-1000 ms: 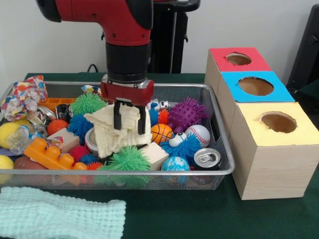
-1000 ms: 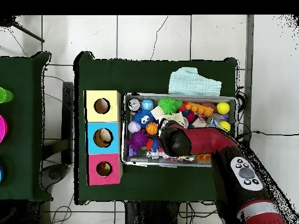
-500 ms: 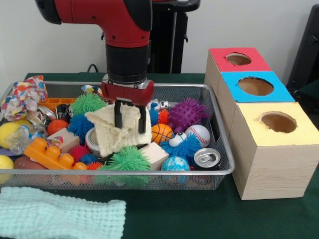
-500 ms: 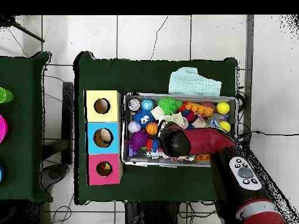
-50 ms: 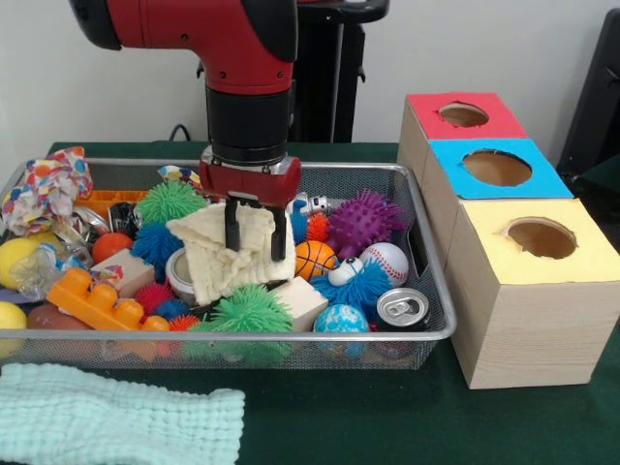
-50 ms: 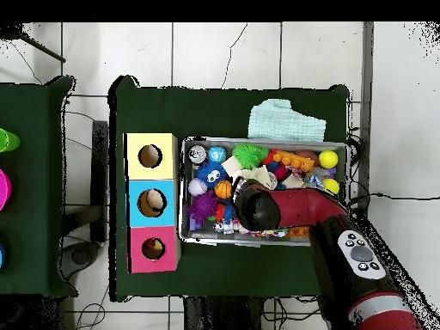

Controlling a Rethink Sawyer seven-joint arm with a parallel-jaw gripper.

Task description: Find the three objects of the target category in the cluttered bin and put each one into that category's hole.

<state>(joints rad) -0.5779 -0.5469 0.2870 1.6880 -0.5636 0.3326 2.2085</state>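
Observation:
My gripper point(image 5: 256, 246) hangs inside the wire bin point(image 5: 431, 291), left of centre. Its two black fingers point(image 5: 232, 231) stand on either side of a fold of a cream cloth point(image 5: 215, 263), which bunches up between them over the toys. Three boxes with round holes stand to the right of the bin: red point(image 5: 426, 103), blue point(image 5: 450, 184), yellow point(image 5: 576, 263). In the overhead view the red arm point(image 6: 292, 206) covers the gripper, and only a corner of the cream cloth point(image 6: 256, 174) shows.
Around the cloth lie a purple spiky ball point(image 5: 363, 221), small basketball point(image 5: 313, 259), baseball point(image 5: 389, 260), drink can point(image 5: 402, 308), green spiky balls point(image 5: 250, 312), wooden blocks point(image 5: 305, 300) and an orange brick point(image 5: 102, 298). A mint cloth point(image 5: 116, 426) lies in front of the bin.
The gripper has edged slightly to the right with the cream cloth between its fingers, and the cloth has shifted a little with it. Everything else in the bin stays put.

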